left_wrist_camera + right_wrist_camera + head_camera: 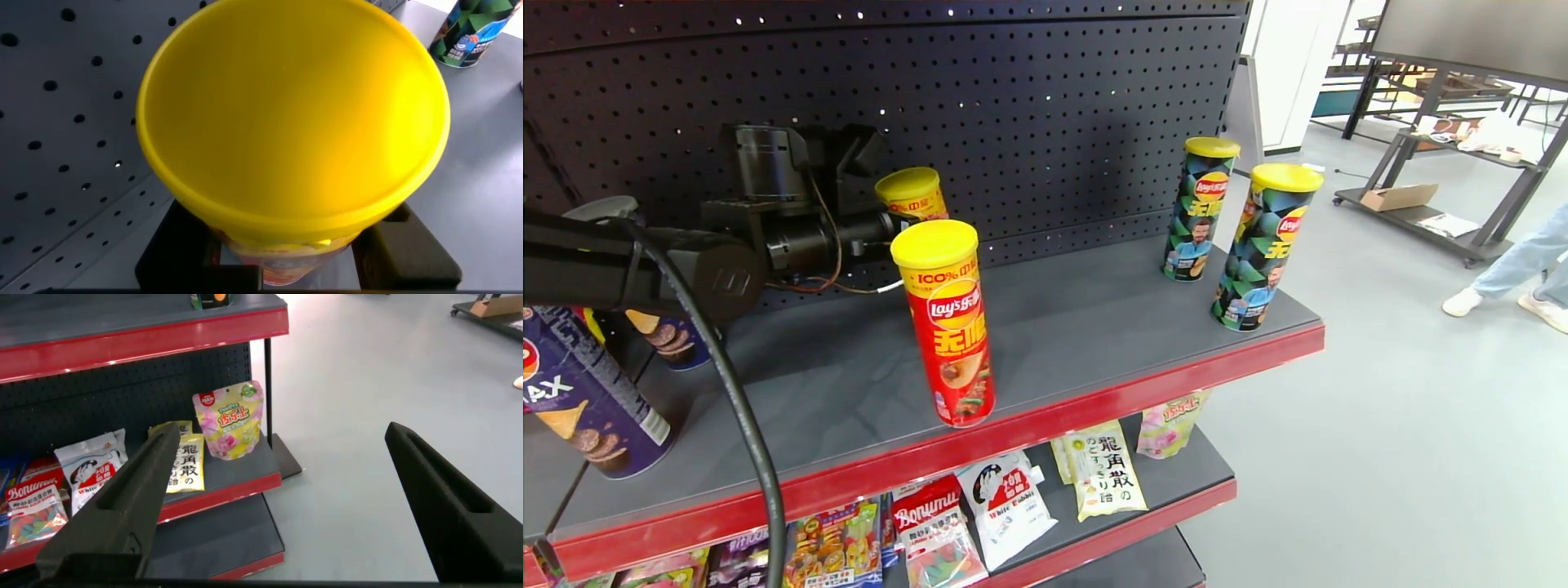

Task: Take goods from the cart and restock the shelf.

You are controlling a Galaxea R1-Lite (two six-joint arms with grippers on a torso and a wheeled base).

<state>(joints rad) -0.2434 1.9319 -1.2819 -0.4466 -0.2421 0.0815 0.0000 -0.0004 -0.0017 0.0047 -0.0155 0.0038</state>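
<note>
Red crisp can (913,193), clamped in the left claw (288,255), hangs at the back of the shelf (1086,327) behind a matching can (952,327), apparently to deepen the row; the right claw (279,434), spread and empty, waits lower down.

A yellow-lidded red chip can (912,193) is at the shelf (1078,327) back, behind a matching upright can (949,327).
</note>
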